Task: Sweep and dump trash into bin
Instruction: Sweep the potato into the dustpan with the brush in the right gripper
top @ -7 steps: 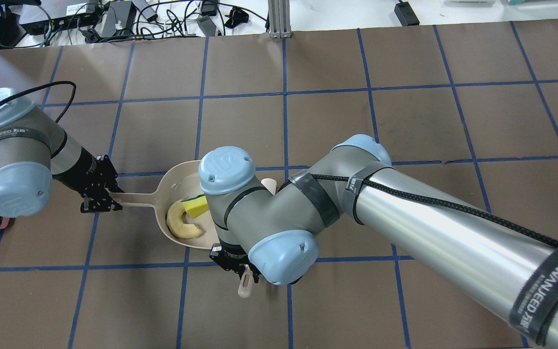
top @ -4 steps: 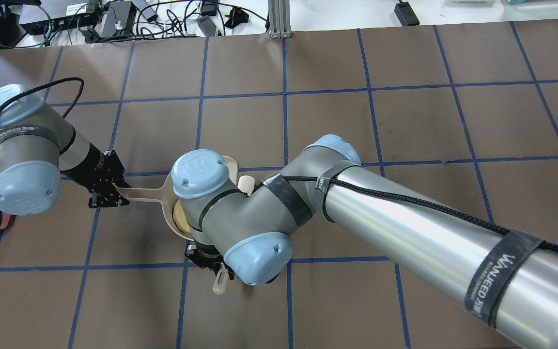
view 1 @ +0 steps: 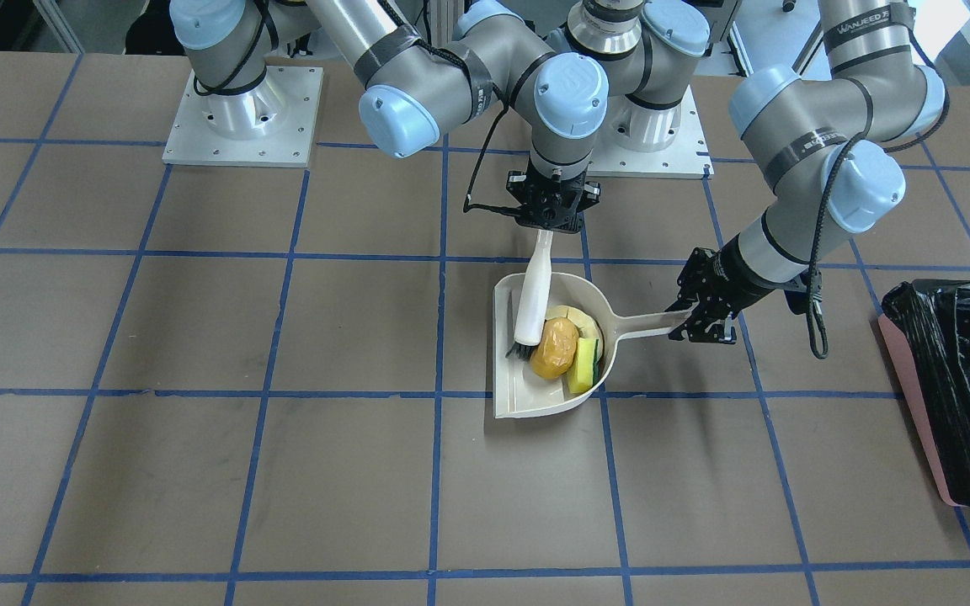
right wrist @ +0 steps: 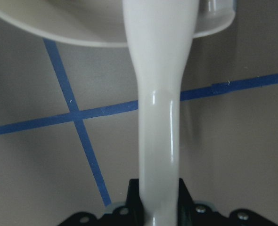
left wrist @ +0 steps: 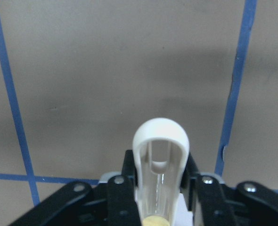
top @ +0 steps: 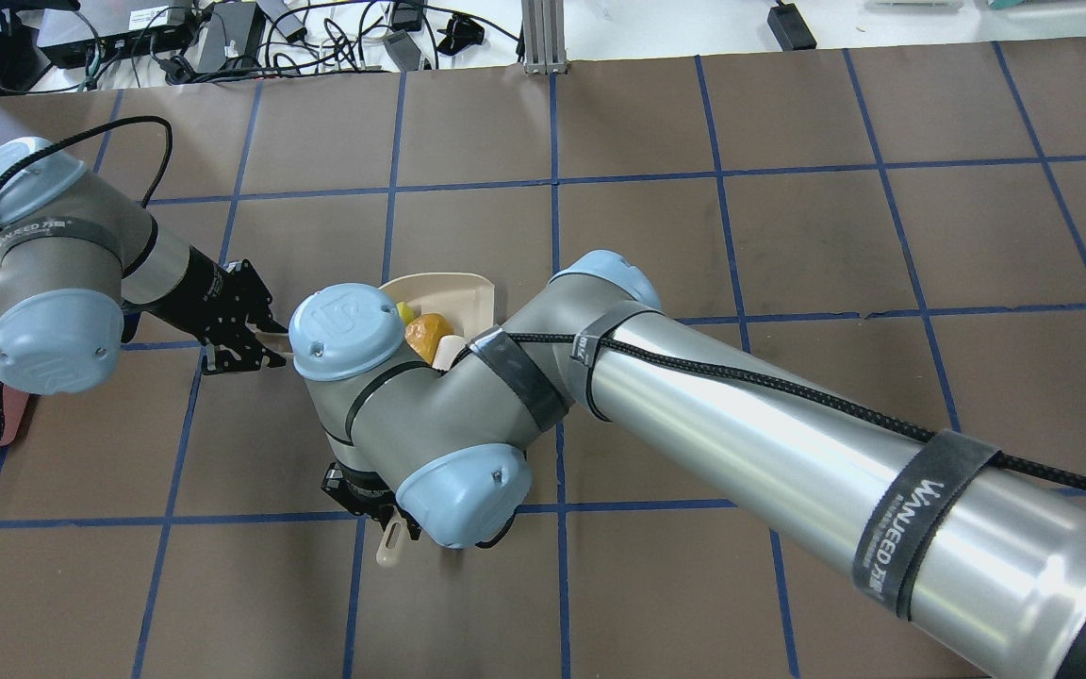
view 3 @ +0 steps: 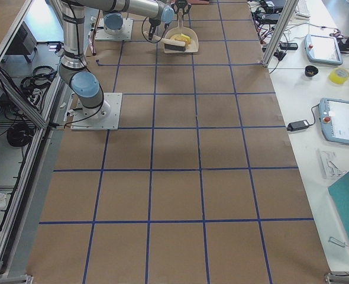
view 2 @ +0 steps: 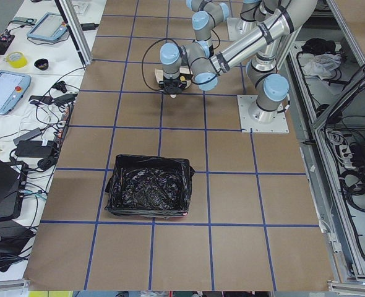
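The orange-yellow glossy oval lump (view 1: 554,348), yellow sponge wedge with green side (view 1: 586,362) and pale cream curved rind slice (view 1: 576,319) lie bunched inside the beige plastic dustpan (view 1: 527,406). In the front-facing view, the dark bristles of the beige hand brush (view 1: 533,290) sit just beside the lump at its 9 o'clock. The right hand (view 1: 547,220) is clenched on the brush handle at 12 o'clock, and the left hand (view 1: 691,324) grasps the dustpan handle at 3 o'clock. Well apart, further toward 3 o'clock, the pinkish bin lined with a crinkled black bag (view 1: 956,404) stands on the brown gridded surface (view 1: 199,337).
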{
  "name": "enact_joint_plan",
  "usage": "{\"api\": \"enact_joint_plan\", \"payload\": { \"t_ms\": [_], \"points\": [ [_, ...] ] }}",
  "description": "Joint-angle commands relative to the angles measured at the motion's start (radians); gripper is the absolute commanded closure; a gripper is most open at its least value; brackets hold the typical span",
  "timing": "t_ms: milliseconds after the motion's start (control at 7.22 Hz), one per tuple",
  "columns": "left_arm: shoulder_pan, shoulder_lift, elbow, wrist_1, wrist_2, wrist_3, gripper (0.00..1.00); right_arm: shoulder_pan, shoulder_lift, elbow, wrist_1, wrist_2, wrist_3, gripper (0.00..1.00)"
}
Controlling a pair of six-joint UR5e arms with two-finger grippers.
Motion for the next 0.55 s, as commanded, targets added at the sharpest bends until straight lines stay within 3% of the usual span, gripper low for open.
{"api": "enact_joint_plan", "payload": {
  "t_ms": [0,416],
  "points": [
    [-0.001,-0.020,0.024,-0.007,-0.105,0.002,1.00,-0.025,-0.036,-0.025,0.081,-0.015,-0.040,0.99],
    [-0.001,-0.049,0.035,-0.027,-0.108,0.005,1.00,-0.146,-0.146,-0.029,0.248,-0.052,-0.207,0.99]
  ]
}}
